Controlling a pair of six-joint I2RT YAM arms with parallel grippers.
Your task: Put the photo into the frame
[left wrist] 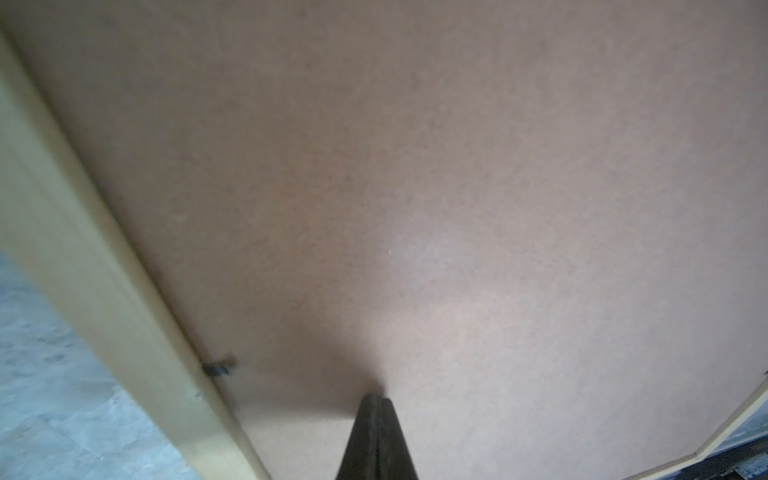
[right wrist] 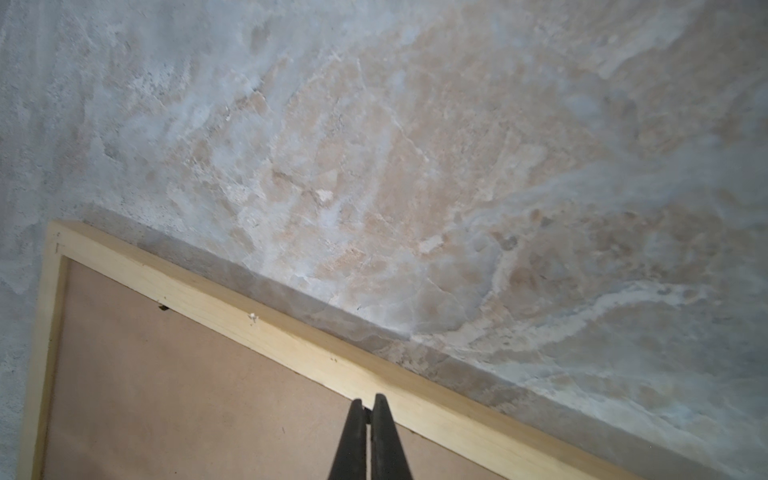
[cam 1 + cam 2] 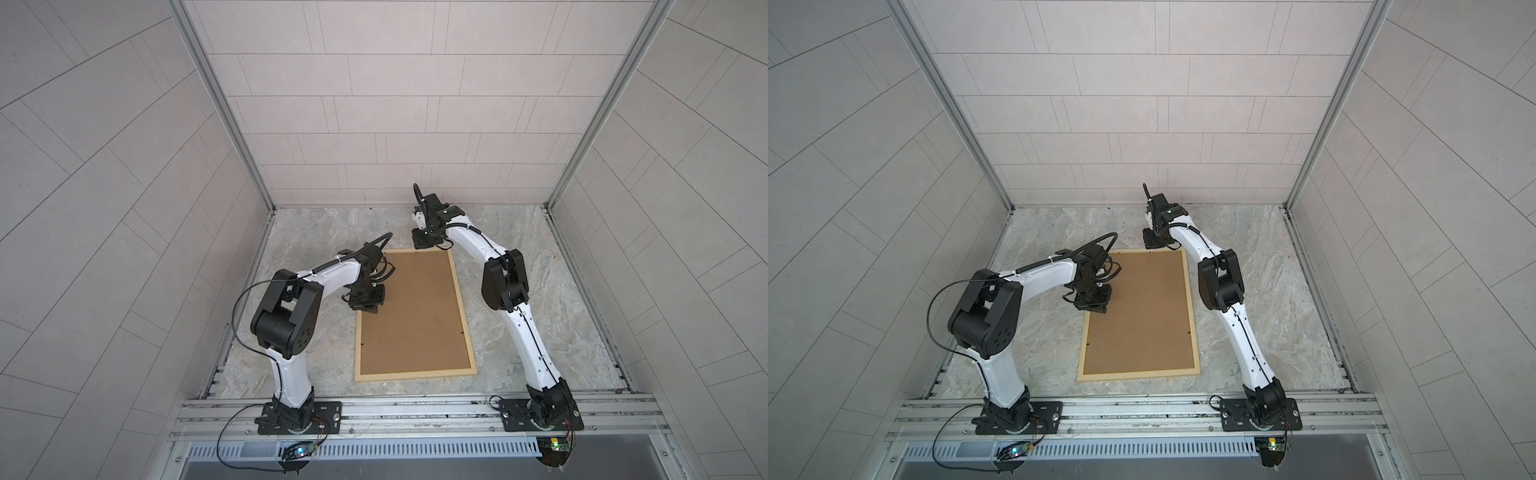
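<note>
Left pincer: The left pincer (image 1: pixel 376 405) has its jaws together with nothing between them. Its tip is down on the brown backing board (image 3: pixel 415 316), apparently touching it, just inside the frame's left long bar.
Why there: A closed tip makes a blunt pusher. My guess is that it is pressing the board down into its recess.
Right pincer: The right pincer (image 2: pixel 368 403) is nearly closed, with a small dark tab between its tips. Its tip is over the inner edge of the far short bar, but I cannot tell whether it touches.
Why there: It is probably steadying the frame so it does not slide while the other arm presses.
Tab: A small dark tab (image 1: pixel 218 368) sticks out from the left bar over the board's edge, close to the left pincer. It is likely the next thing to secure.
Backing board: It lies flat and fills the opening, with pale wood showing on all four sides.
Frame: The frame (image 3: pixel 415 375) lies back-up on the desk (image 3: pixel 540 291) between the two arms, its long sides running away from their bases.
Photo: The photo is not visible in any view. If it is in the frame, the board covers it, and I cannot confirm that.
Stage: The task looks late on, with the back being closed up rather than the print being placed.
Risk: An off-centre push could tip the board or shift the frame.
</note>
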